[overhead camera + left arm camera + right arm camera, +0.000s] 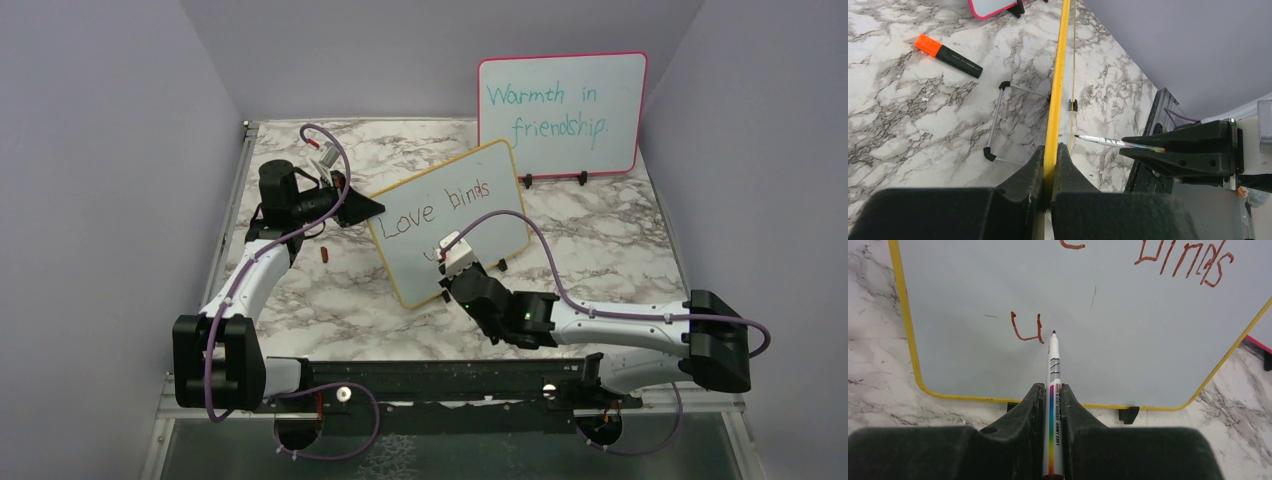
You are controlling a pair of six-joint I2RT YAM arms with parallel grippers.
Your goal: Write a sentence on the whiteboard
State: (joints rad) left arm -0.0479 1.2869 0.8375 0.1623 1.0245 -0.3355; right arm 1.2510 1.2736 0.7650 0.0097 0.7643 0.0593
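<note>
The whiteboard (415, 262), white with a yellow frame, stands tilted at the table's middle. My left gripper (372, 207) is shut on its left edge; in the left wrist view both fingers pinch the yellow frame (1057, 90) at the gripper (1050, 155). The sentence reads "Love binds" (438, 208) on the top line, with a "u" (1026, 330) below. My right gripper (1052, 392) is shut on a rainbow-striped marker (1053, 370). The marker's tip sits at the board just right of the "u". That marker (1108, 141) also shows side-on beside the frame.
A pink-framed board (562, 112) with teal writing stands at the back right. An orange-capped black marker (948, 55) and a wire stand (998, 122) lie behind the whiteboard. A small red piece (325, 255) lies left of the board. Purple walls close in three sides.
</note>
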